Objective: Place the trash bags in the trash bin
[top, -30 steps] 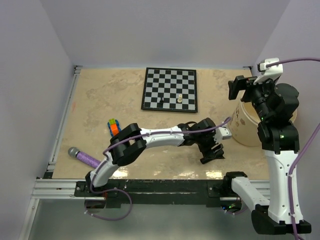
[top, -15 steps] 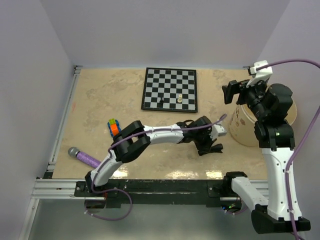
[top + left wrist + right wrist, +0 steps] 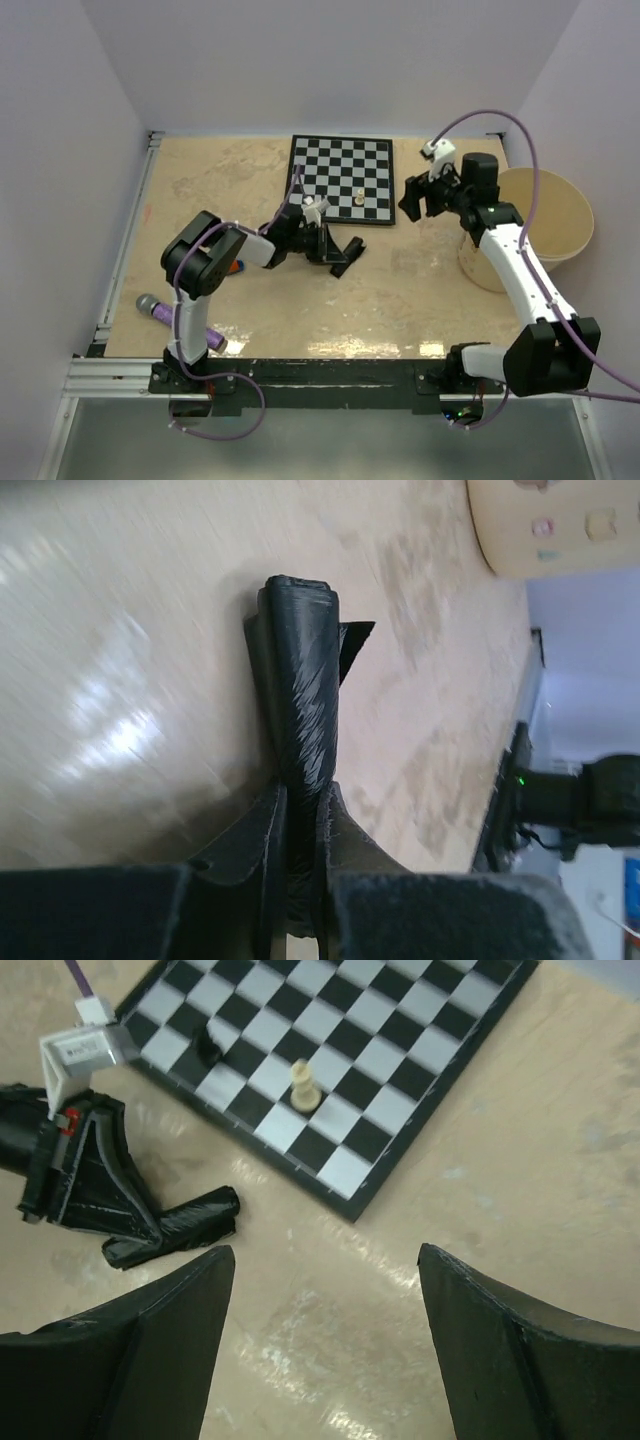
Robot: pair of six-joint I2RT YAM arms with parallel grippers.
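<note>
The bench (image 3: 200,200) carries everything. Only the top view shows the whole trash bin (image 3: 475,265), well off to the right of the right hand (image 3: 413,197); the left wrist view catches just its wall. The chessboard (image 3: 340,178) lies just beyond the left hand (image 3: 335,250). The right hand is released, its fingers (image 3: 150,1350) spread wide over the bench. The left hand is clenched on the trash bag roll (image 3: 300,720), whose free end juts past its fingertips. The right wrist view and the top view show the white chess piece (image 3: 305,1085) clearly.
</note>
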